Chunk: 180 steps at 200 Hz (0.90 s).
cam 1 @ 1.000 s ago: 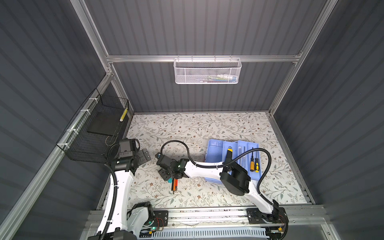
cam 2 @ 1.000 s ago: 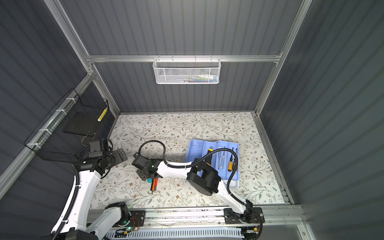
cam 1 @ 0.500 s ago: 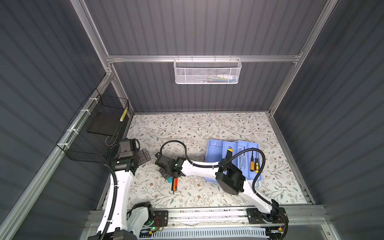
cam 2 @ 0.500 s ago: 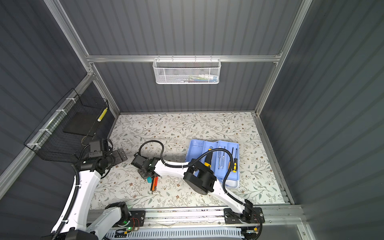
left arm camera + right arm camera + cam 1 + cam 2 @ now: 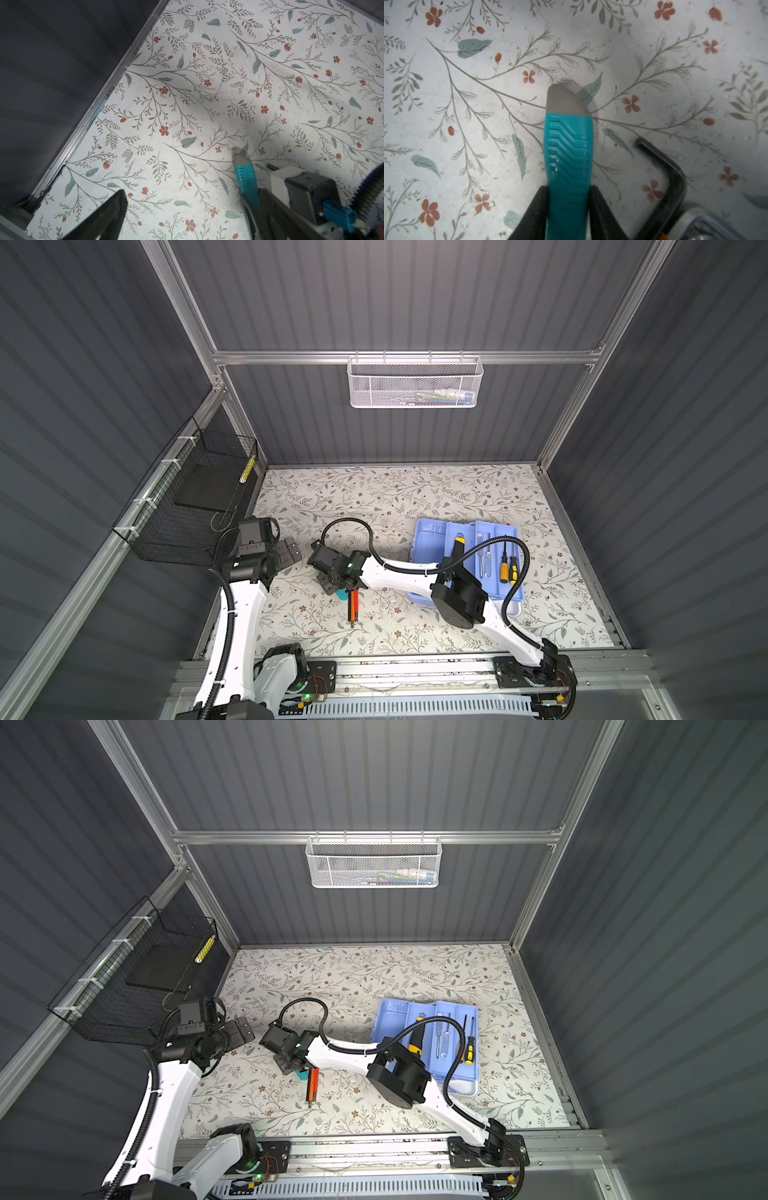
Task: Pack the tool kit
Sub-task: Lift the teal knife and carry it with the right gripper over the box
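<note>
Pinched between the right fingers [image 5: 536,209], black pads flush on both flanks: the teal-handled tool [image 5: 569,149]. Long axis straight out along the fingers' reach, with the ridged teal grip nearest and the rounded grey cap at the far end, pointing away from the wrist. Low over the floral table [image 5: 467,124], cap's shadow just beside the cap; resting or lifted, cannot tell. Just beside the grip, a black hex key [image 5: 678,187], bent in an L, flat on the table.

In a top view, only a sliver of that teal handle showing from under the right wrist, at about 8 o'clock from the table's middle; axis not readable there. Just beside it at 5 o'clock, slim black, orange and red tools side by side, lengthwise from 12 to 6 o'clock, thin tips at 6.

At 10 o'clock of the right fingers, near but apart: the left fingers [image 5: 112,214], spread wide, above the table near its 9 o'clock edge.

At 3 o'clock, partly hidden behind the right arm's elbow: the blue tray [image 5: 432,539], with yellow-and-black screwdrivers [image 5: 504,570] lying roughly 12 to 6 in the compartment toward 3 o'clock.

On the walls, well apart: a black wire basket [image 5: 187,522] at 9 o'clock, a white mesh basket [image 5: 415,385] at 12.
</note>
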Available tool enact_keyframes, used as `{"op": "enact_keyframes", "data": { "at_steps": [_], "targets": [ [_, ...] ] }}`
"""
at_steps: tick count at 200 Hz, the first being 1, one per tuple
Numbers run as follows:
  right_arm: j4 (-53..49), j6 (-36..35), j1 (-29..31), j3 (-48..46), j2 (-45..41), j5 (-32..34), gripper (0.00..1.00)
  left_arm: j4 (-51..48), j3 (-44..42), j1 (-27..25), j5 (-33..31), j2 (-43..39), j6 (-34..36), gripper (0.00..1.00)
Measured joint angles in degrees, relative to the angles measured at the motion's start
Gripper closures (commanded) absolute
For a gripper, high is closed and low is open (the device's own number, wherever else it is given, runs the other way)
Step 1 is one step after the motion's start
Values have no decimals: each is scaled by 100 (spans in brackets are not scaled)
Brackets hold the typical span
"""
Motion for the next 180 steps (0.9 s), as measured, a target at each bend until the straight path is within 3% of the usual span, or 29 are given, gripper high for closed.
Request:
{"op": "enact_keyframes", "data": {
  "at_steps": [20,47,106,180],
  "targets": [
    [85,151,-90,-417,-321,-11,73,0,0,2,2,0,0,1],
    [597,382,-273,-1541,-1384,7,76,0,0,2,4,0,0,0],
    [1309,619,-610,-2935,-3517,640,77,0,0,4,26,0,0,0],
    [249,1427,-1622,-5571,-6203,2135,79,2,0,7,160,50,0,1]
  ]
}}
